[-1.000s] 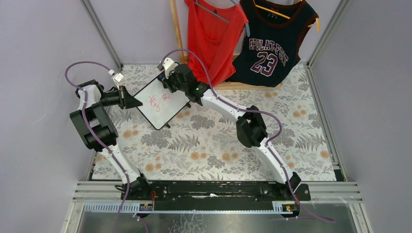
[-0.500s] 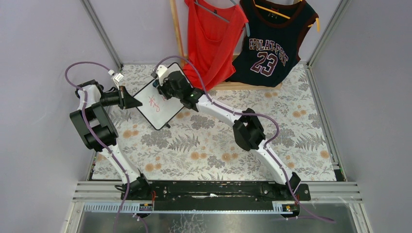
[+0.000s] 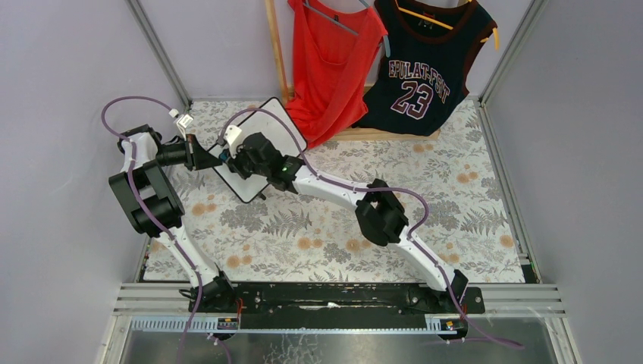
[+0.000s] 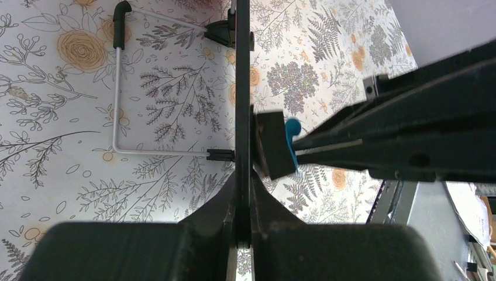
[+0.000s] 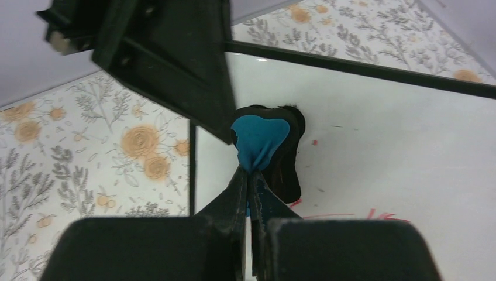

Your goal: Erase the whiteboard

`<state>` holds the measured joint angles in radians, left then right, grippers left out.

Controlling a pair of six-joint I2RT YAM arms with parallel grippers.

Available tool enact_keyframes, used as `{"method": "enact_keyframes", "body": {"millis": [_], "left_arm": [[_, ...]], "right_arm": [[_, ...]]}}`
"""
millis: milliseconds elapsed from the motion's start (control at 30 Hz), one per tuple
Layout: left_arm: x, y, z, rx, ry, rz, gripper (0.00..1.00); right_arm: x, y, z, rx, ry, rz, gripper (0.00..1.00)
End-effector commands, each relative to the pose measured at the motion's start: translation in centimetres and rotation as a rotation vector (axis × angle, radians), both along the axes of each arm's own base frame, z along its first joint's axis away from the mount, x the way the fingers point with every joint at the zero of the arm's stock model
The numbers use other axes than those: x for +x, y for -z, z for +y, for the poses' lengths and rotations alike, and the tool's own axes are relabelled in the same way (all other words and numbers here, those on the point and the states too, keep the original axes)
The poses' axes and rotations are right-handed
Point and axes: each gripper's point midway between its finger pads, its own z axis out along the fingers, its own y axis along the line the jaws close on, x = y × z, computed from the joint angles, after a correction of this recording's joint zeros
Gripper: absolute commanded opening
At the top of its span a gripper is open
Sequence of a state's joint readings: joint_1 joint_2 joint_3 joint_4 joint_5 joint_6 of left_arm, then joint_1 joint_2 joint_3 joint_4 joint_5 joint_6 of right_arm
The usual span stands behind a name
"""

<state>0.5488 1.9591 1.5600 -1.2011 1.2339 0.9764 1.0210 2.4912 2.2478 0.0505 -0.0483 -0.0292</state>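
The whiteboard (image 3: pixel 278 125) is tilted up at the back left of the table, its white face toward the right arm. My left gripper (image 3: pixel 206 158) is shut on its left edge. In the left wrist view the whiteboard (image 4: pixel 241 70) shows edge-on between the left gripper (image 4: pixel 243 196) jaws. My right gripper (image 3: pixel 232 154) is shut on a blue eraser (image 5: pixel 260 137) whose black felt presses the whiteboard (image 5: pixel 380 134) near that edge. Red strokes (image 5: pixel 351 215) remain beside the right gripper (image 5: pixel 248 172). The eraser (image 4: pixel 274 145) sits tilted against the board.
A red top (image 3: pixel 334 53) and a dark number 23 jersey (image 3: pixel 425 72) hang at the back from a wooden rack (image 3: pixel 276 45). The board's wire stand (image 4: pixel 117 99) juts out behind it over the floral tablecloth (image 3: pixel 326 227). Purple walls close in both sides.
The right gripper swept the eraser leftward across the board, from its upper right to its left edge by the left gripper. The red writing no longer shows from above. The left arm held still.
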Motion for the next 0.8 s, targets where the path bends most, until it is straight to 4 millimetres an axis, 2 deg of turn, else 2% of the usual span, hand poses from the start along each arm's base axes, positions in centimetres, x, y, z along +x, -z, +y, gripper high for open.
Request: {"method": "enact_keyframes", "body": {"millis": [0, 100, 200, 500, 667, 767], "left_arm": [[-0.3, 0.6, -1.1, 0.051, 0.047, -0.016, 0.00], [-0.4, 0.6, -1.1, 0.060, 0.047, -0.016, 0.00], [-0.4, 0.6, -1.1, 0.065, 0.048, -0.015, 0.00], [-0.3, 0.5, -1.1, 0.061, 0.047, -0.019, 0.00], [-0.4, 0.5, -1.1, 0.064, 0.047, -0.016, 0.00], [-0.5, 0.6, -1.1, 0.065, 0.048, -0.015, 0.00]], "right_arm": [[-3.1, -0.7, 1.9, 0.033, -0.065, 0.032, 0.00], [-1.9, -0.2, 1.5, -0.006, -0.035, 0.001, 0.00], [0.1, -0.1, 0.3, -0.025, 0.007, -0.002, 0.00], [7.9, 0.1, -6.7, -0.070, 0.179, -0.004, 0.00], [11.1, 0.3, -9.8, -0.091, 0.251, -0.014, 0.00], [12.3, 0.2, -11.1, -0.096, 0.278, -0.016, 0.00]]}}
